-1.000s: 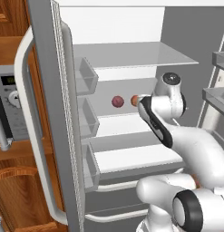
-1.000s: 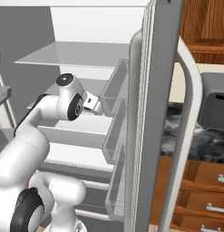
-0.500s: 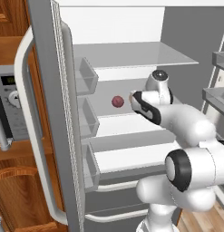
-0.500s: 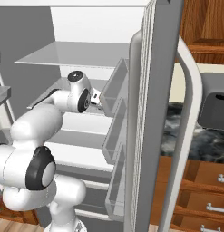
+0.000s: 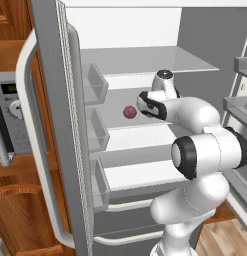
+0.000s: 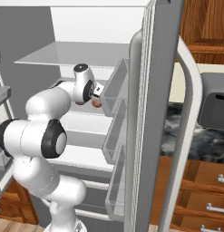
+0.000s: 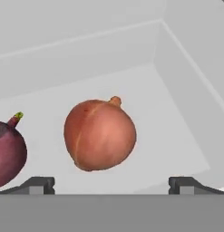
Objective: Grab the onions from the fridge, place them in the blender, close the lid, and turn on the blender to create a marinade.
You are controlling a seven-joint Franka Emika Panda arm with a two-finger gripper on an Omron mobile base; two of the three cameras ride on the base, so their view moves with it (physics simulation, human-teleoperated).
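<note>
The fridge (image 5: 52, 125) stands open, white inside. On its middle shelf (image 5: 145, 132) lie two onions. In the hand view an orange-brown onion (image 7: 99, 135) sits dead ahead between my spread fingertips (image 7: 38, 185), and a dark red-purple onion (image 7: 7, 152) lies at the left edge. My gripper (image 7: 112, 186) is open, just short of the orange-brown one, with nothing held. From the left base the purple onion (image 5: 129, 112) shows just left of the gripper (image 5: 141, 104). From the right base the gripper (image 6: 99, 93) hangs over the brown onion (image 6: 98, 103). Blender and lid are out of view.
Door bins (image 5: 95, 85) line the open left door beside the hand. More bins (image 5: 240, 100) hang on the right door. A microwave (image 5: 10, 115) sits left of the fridge. A dark appliance (image 6: 215, 102) stands on the counter above wooden drawers (image 6: 199, 199).
The arm has reached deeper into the fridge along the middle shelf. The hand has closed in on the onions and now hides the second one in the left base view.
</note>
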